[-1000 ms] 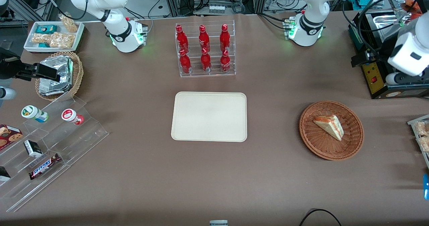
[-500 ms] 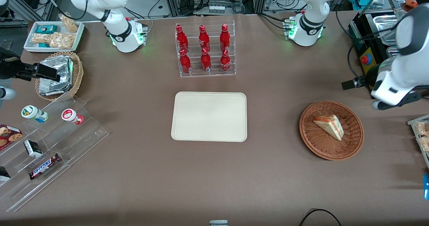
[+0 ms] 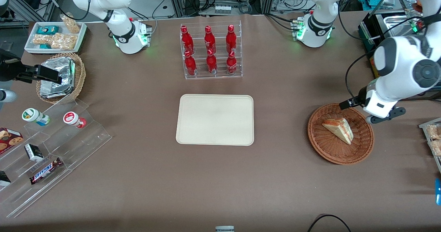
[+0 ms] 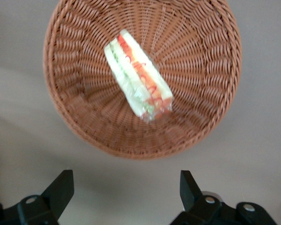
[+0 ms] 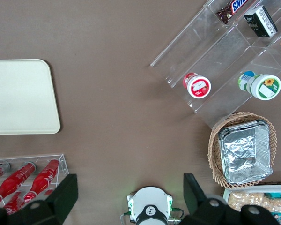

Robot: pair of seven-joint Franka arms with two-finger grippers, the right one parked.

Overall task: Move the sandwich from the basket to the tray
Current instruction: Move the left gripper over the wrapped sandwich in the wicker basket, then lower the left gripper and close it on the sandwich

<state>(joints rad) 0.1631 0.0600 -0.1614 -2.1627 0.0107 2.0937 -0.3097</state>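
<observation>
Both fingers (image 4: pixel 61 190) of the left arm's gripper (image 4: pixel 124 192) stand spread wide with nothing between them, hanging above the table just outside the rim of the basket (image 4: pixel 70 124). Ahead of the fingertips, the sandwich (image 4: pixel 138 89) lies inside the basket near its middle, well clear of both fingers, with its orange-red and green filling edge facing up toward the wrist camera. In the front view the gripper (image 3: pixel 360 109) hovers over the basket's (image 3: pixel 327 149) edge farther from the camera, the sandwich (image 3: pixel 339 129) just nearer. The tray (image 3: pixel 215 119) lies well apart, toward the parked arm's end.
</observation>
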